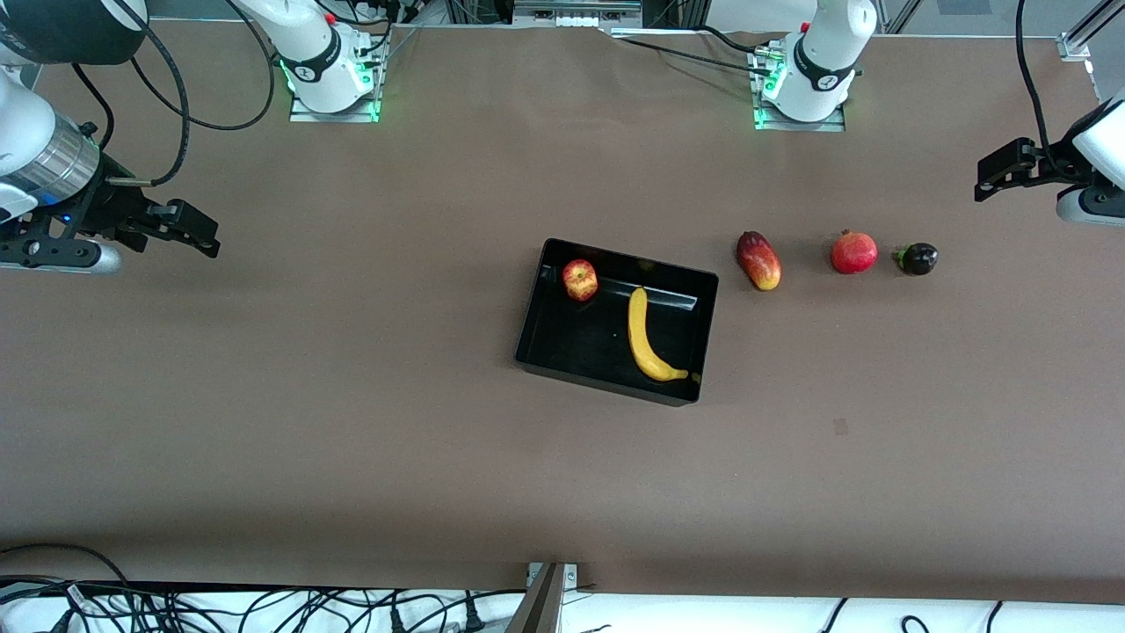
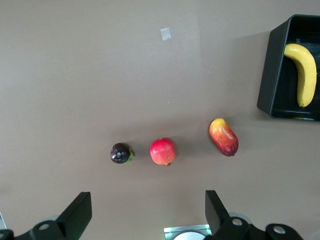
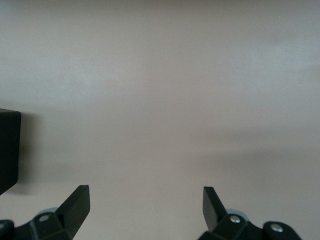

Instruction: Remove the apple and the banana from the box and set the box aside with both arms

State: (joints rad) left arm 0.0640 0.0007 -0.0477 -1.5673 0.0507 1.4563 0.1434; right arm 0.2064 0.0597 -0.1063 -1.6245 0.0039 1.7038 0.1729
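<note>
The black box [image 1: 538, 290] sits mid-table. The small red apple [image 1: 580, 280] lies in its corner toward the robots' bases, and the yellow banana [image 1: 646, 338] lies in it beside the apple; box [image 2: 272, 75] and banana [image 2: 306, 70] also show in the left wrist view. A corner of the box [image 3: 9, 150] shows in the right wrist view. My left gripper [image 1: 997, 174] is open and empty, up in the air at the left arm's end of the table. My right gripper [image 1: 198, 233] is open and empty, over bare table at the right arm's end.
A row of three other fruits lies beside the box toward the left arm's end: an oblong red-yellow fruit [image 1: 758, 260], a round red fruit with a crown [image 1: 854, 252] and a small dark fruit [image 1: 918, 258]. Cables lie along the table's front edge.
</note>
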